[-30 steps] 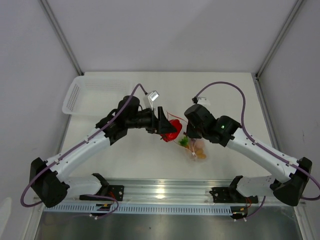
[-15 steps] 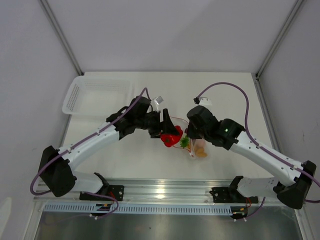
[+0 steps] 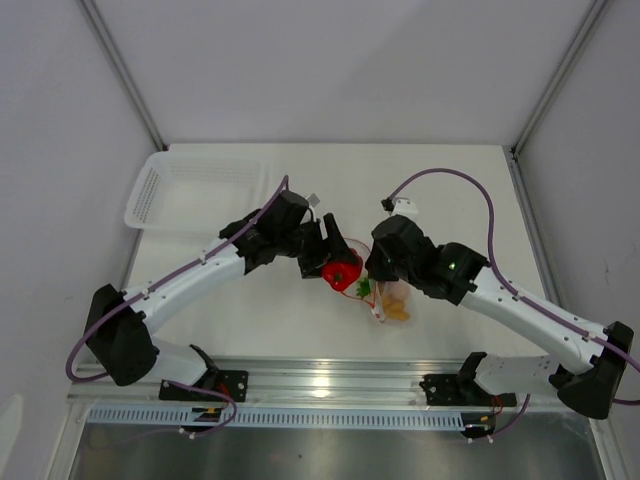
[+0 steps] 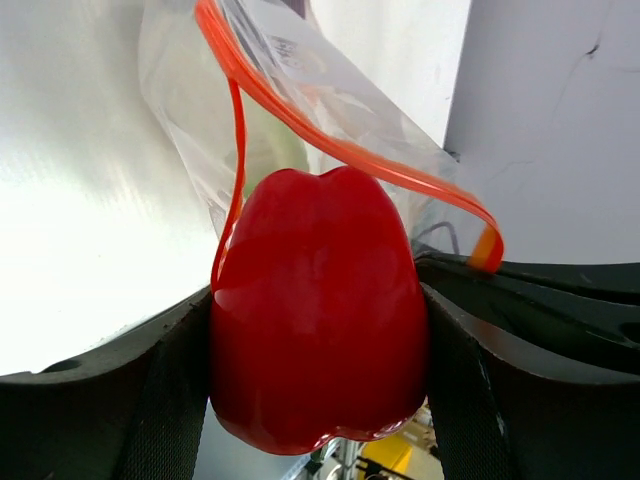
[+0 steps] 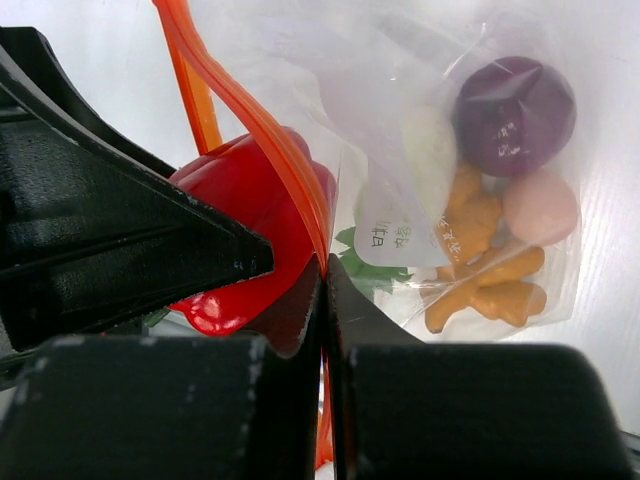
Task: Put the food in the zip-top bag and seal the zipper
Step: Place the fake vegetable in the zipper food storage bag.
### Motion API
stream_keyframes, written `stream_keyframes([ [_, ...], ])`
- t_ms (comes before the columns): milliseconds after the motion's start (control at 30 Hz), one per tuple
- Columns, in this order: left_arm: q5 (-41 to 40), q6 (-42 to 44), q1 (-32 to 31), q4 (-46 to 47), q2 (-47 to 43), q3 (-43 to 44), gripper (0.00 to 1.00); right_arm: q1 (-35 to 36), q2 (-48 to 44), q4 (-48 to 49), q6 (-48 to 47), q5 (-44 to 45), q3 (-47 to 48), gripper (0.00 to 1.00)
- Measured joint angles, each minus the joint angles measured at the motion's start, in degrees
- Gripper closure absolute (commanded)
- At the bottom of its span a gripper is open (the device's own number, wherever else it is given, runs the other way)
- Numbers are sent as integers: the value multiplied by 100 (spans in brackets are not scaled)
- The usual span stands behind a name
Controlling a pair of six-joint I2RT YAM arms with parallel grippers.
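A: We start with the white bench (image 3: 300, 320), which fills the middle of the overhead frame. At its upper left we see a white slotted plastic basket (image 3: 195, 190) against the wall.

B: Next, the two white-and-black arms. We see them reach in from the lower corners and meet just below the centre of the frame, purple cables (image 3: 440, 175) looping over them.

A: Between them is the small clear crinkly zip-top bag (image 5: 470, 130), lying low and a little right of centre in the overhead view. In the right wrist view we see it filling the upper right, its thin orange-red zipper strip (image 5: 255, 130) running down from the top edge.

B: The right gripper (image 5: 325, 300) is pinched tight on that strip, jaws together with the orange edge running between them at the bottom centre of that view.

A: The left gripper (image 4: 320, 350) stands fairly wide, and we see it clamped around the glossy red toy pepper (image 4: 318, 305), one black finger (image 4: 110, 410) pressed to each side. The pepper sits at the bag's mouth, with the orange strip looping over and behind its top in the left wrist view.

B: Inside the bag we make out a round purple toy (image 5: 515, 115), a pale pink rounded piece (image 5: 540, 205), orange-yellow long pieces (image 5: 485, 280), and a white piece with green leaves (image 5: 375, 265), all in the right half of the right wrist frame.
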Motion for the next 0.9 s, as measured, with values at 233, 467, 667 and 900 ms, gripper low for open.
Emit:
stream_keyframes([
  [233, -11, -391, 0, 426, -168, -214, 58, 2, 0, 33, 105, -107, 0, 100],
  [467, -160, -455, -9, 413, -188, -214, 34, 4, 0, 33, 214, -149, -2, 100],
  [667, -297, -540, -52, 332, -188, -208, 24, 4, 0, 37, 236, -195, 0, 100],
  [900, -579, -656, -181, -52, -164, 142, 0, 4, -2, 20, 273, -210, 0, 100],
])
